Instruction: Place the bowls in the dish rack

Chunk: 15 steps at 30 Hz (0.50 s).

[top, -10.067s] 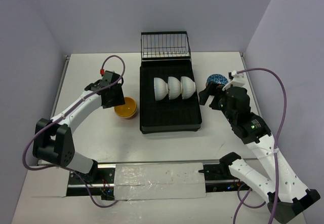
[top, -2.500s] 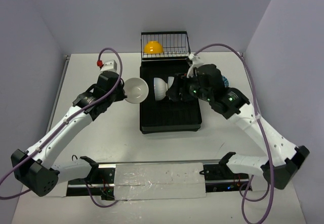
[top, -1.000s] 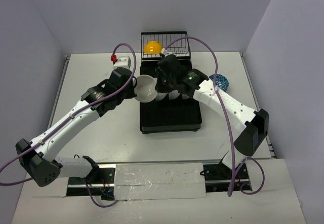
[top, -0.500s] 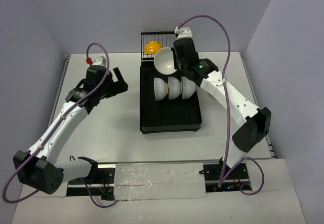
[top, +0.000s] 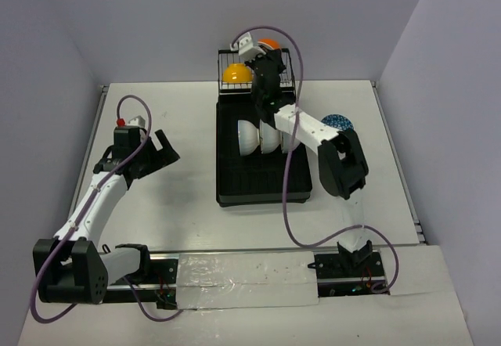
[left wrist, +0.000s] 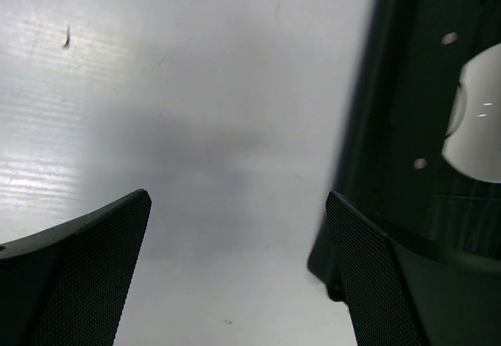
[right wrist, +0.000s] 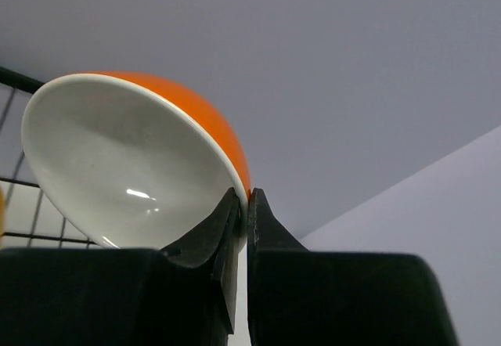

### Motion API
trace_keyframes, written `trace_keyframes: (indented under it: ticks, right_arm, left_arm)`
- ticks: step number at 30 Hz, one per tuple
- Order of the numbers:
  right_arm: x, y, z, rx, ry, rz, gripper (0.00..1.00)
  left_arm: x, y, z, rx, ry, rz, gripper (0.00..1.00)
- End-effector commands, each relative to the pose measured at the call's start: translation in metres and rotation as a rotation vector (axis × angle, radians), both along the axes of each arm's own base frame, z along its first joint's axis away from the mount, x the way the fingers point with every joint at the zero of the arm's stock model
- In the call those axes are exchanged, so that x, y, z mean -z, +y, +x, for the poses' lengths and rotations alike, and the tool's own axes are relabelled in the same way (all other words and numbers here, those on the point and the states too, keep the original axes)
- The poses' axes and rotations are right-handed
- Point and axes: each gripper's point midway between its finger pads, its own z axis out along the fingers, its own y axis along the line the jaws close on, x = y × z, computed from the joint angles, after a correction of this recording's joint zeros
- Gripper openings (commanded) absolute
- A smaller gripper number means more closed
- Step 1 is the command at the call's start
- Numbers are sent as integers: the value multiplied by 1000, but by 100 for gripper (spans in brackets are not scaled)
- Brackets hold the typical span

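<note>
right gripper (right wrist: 244, 199) stretched far over dish rack (top: 262, 185), pinching orange bowl (right wrist: 133, 166) (by its rim), left gripper (left wrist: 237, 196) spread wide

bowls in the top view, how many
6: three white in the dish rack, yellow in its basket, orange in the right hand, patterned blue on the table. Others may be hidden.

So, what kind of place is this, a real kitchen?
Likely a robot test booth, not a kitchen: plain lilac walls enclose a white table, the left arm and right arm are mounted at its near edge, and a dish rack is the prop.
</note>
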Motion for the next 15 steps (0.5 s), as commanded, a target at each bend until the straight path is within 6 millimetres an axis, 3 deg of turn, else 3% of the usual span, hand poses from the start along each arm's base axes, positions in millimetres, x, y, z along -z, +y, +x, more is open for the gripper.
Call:
trace_keyframes:
  ticks: [1,8,11,15]
  right_arm:
    - [-62,-23,5,106,-247,-72,0]
    - [-26,-20,32,119,-234,-183,0]
    - [-16,-22,34,120,-250,-224,0]
    - [17,-24,30,105,-214,-267,0]
  left_arm:
    - [1,0,7,59,-62,-5,99]
    - [18,1,3,58,-38,-5,99]
    - [23,3,2,53,-36,4,99]
    - [30,5,3,46,-24,17,99]
